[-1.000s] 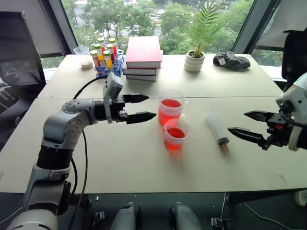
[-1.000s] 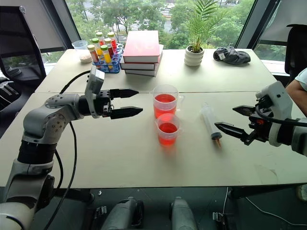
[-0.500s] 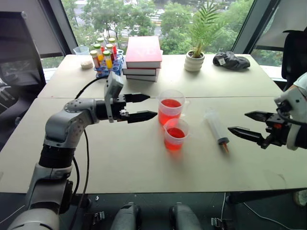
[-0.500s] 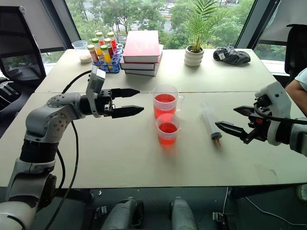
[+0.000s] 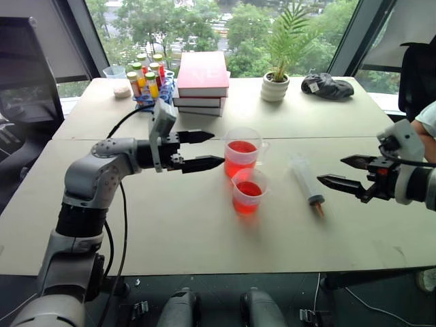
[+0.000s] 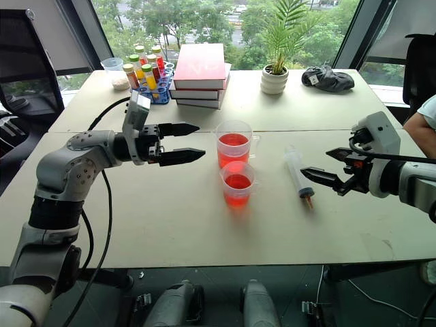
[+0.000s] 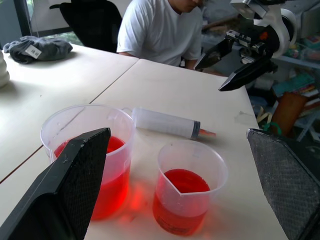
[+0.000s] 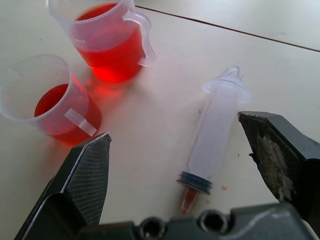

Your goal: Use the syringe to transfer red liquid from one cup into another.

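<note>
The syringe (image 5: 306, 180) lies flat on the table, orange tip toward me, to the right of both cups. The taller cup (image 5: 243, 151) holds red liquid (image 5: 242, 147). Just in front of it stands the smaller cup (image 5: 250, 191), which also holds red liquid. My left gripper (image 5: 216, 149) hovers open and level just left of the taller cup, pointing at it. Right of the syringe tip hangs my right gripper (image 5: 332, 170), open and empty. In the right wrist view the syringe (image 8: 215, 131) lies between its fingertips (image 8: 95, 165), lower down on the table.
At the back of the table are a stack of red books (image 5: 202, 82), a rack of coloured tubes (image 5: 150, 83), a potted plant (image 5: 276, 85) and a dark cloth (image 5: 328, 86). A person in a white shirt (image 7: 165, 30) sits beyond the table's right end.
My right gripper has moved left toward the syringe and farther over the table. The left gripper, cups and syringe have stayed put.
</note>
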Controlling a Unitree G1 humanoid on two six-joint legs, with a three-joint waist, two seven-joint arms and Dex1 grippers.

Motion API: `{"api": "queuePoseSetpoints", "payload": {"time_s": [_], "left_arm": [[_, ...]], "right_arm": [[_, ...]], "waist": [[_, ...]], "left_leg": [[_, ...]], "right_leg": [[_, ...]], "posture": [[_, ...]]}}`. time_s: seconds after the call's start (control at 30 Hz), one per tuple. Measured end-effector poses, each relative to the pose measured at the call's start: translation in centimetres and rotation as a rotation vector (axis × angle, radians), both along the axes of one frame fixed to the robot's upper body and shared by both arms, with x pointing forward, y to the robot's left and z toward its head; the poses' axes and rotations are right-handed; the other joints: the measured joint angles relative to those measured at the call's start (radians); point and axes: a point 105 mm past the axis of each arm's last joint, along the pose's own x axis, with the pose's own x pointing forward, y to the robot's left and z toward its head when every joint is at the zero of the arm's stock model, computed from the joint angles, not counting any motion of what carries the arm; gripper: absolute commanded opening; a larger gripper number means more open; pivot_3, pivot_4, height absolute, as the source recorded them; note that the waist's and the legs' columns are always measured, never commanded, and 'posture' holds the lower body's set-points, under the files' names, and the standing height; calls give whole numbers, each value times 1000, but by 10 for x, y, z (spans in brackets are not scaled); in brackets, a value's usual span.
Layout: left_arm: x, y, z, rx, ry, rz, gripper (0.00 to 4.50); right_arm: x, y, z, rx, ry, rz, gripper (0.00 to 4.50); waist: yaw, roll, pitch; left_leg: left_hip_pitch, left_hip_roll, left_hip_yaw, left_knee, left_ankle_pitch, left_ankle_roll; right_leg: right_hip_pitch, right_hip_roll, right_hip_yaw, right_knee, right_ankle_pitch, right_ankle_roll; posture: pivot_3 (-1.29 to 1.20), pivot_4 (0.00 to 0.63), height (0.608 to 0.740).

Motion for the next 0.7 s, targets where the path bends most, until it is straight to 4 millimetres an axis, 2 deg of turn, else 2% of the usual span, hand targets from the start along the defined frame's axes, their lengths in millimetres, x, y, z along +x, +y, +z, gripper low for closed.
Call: {"api": "queuePoseSetpoints", "payload": {"time_s": [0.13, 0.37, 0.5, 0.63, 0.7], "left_arm": [[-1, -7, -2, -3, 8, -23, 4500], [0, -9, -3, -16, 6, -21, 4500], [-1, -9, -3, -18, -4, -15, 4500], [-3, -6, -9, -18, 6, 15, 4500], [-4, -3, -10, -13, 2, 29, 4500]], "right_arm": [[27, -3, -8, 2, 105, -73, 4470], [69, 0, -43, 24, 304, -175, 4470], [85, 6, -58, 0, 369, -185, 4470], [97, 22, -86, -69, 434, -149, 4470], [103, 24, -86, -101, 426, -135, 4470]], "waist": [[1, 0, 0], [3, 0, 0], [2, 0, 0], [-2, 0, 0], [-2, 0, 0]], "left_leg": [[0, 0, 0, 0, 0, 0], [-3, 0, 0, -1, 0, 0], [-2, -1, 1, -1, 0, 0], [-2, 0, 1, -1, 0, 0], [-2, 0, 1, -1, 0, 0]], "right_leg": [[-1, 0, 0, 0, -1, -2], [-3, 0, 0, -1, 0, 0], [-3, 0, 0, 0, 0, 0], [-3, 2, 0, 1, 0, 0], [-3, 2, 0, 1, 0, 0]], "posture": [[0, 150, 740], [0, 150, 740], [0, 150, 740], [0, 150, 740], [0, 150, 740]]}}
